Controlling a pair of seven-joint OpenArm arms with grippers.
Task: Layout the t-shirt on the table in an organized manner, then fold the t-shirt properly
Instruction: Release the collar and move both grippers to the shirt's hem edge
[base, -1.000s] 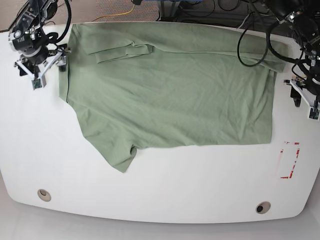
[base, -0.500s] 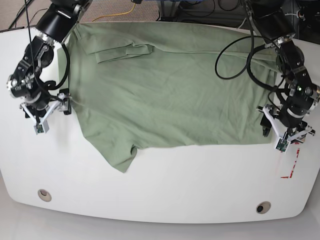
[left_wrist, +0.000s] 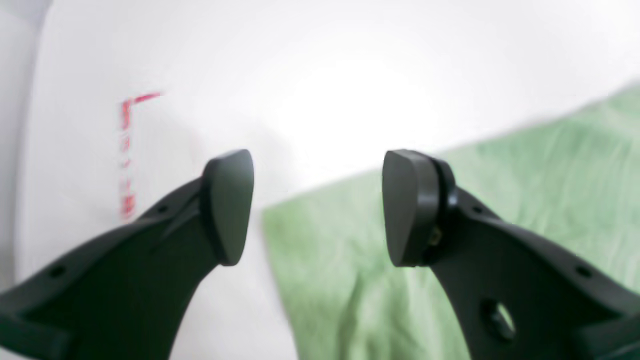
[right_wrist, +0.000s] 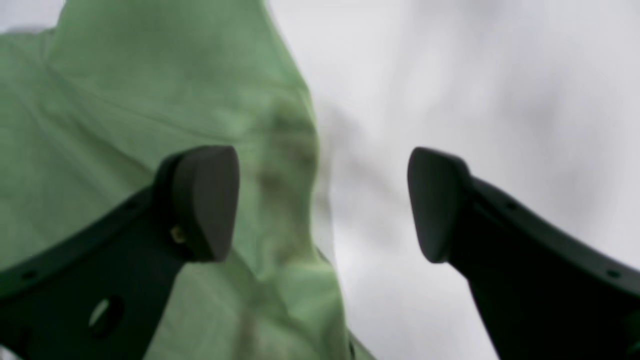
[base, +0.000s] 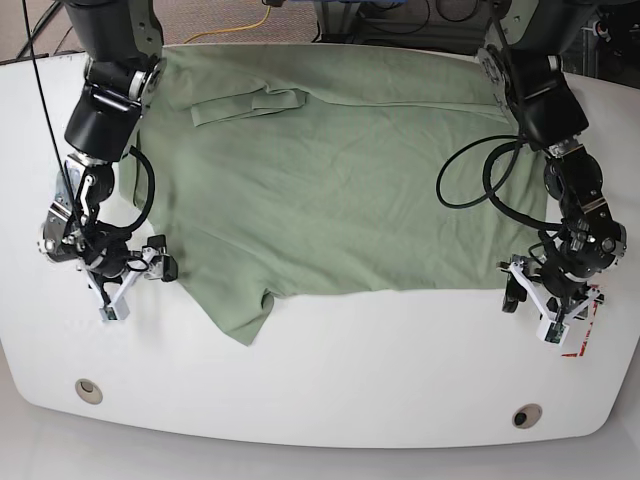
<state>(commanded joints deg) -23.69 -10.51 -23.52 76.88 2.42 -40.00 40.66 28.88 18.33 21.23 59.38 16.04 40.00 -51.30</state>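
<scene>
Two pincers hang low at the near edge of the t-shirt (base: 340, 170), which lies spread across the far half of the table (base: 330, 400). Your left pincer (base: 545, 300) stands with its jaws wide apart and nothing between them, poised at the shirt's near hem corner; its wrist view shows that corner (left_wrist: 280, 225) lying under the gap, with the red tape outline (base: 580, 320) just beside it. Your right pincer (base: 125, 280) is likewise spread and empty, straddling the cloth's edge beside the near sleeve (base: 240, 315), one finger (right_wrist: 200, 200) over green fabric and the other (right_wrist: 435, 205) over bare white.

Close too shallow and, judging from how thin that edge sits on the glossy top, you likely pinch air or skate off the table. Close too deep and you may gather a bunch of cloth and drag fresh wrinkles into a body that already looks rumpled. An uneven lift between the two sides could skew the fold line.

Farther back, the other sleeve (base: 250, 103) lies doubled over the chest; folding over it risks trapping a lump.

No brand, label or readable writing shows anywhere, and no tag is visible.
</scene>
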